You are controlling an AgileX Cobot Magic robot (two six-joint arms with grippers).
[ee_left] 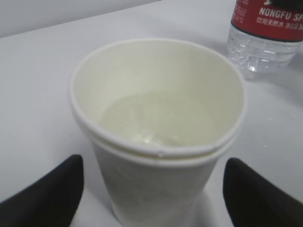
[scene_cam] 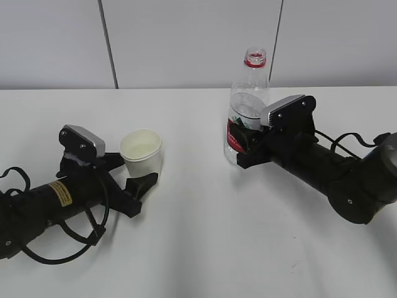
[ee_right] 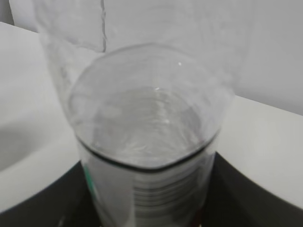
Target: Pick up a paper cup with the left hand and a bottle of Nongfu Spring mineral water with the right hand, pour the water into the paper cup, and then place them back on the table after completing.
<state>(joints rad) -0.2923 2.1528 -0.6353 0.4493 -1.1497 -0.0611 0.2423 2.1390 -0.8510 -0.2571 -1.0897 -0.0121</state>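
Observation:
A white paper cup (scene_cam: 141,152) stands upright on the white table (scene_cam: 217,248). It holds clear water (ee_left: 158,120). My left gripper (scene_cam: 133,172) lies low around the cup's base. In the left wrist view its fingers (ee_left: 52,196) stand either side of the cup (ee_left: 142,189) with a gap on each side, so the gripper (ee_left: 154,194) is open. An uncapped Nongfu Spring bottle (scene_cam: 248,102) with a red label is held upright at the middle right. My right gripper (scene_cam: 246,148) is shut on its lower body. In the right wrist view (ee_right: 149,201) the fingers press the bottle (ee_right: 147,137), which is partly full.
A grey panelled wall (scene_cam: 186,43) runs along the table's far edge. The bottle's lower part shows at the top right of the left wrist view (ee_left: 265,33), close behind the cup. Loose black cables (scene_cam: 68,239) lie beside the left arm.

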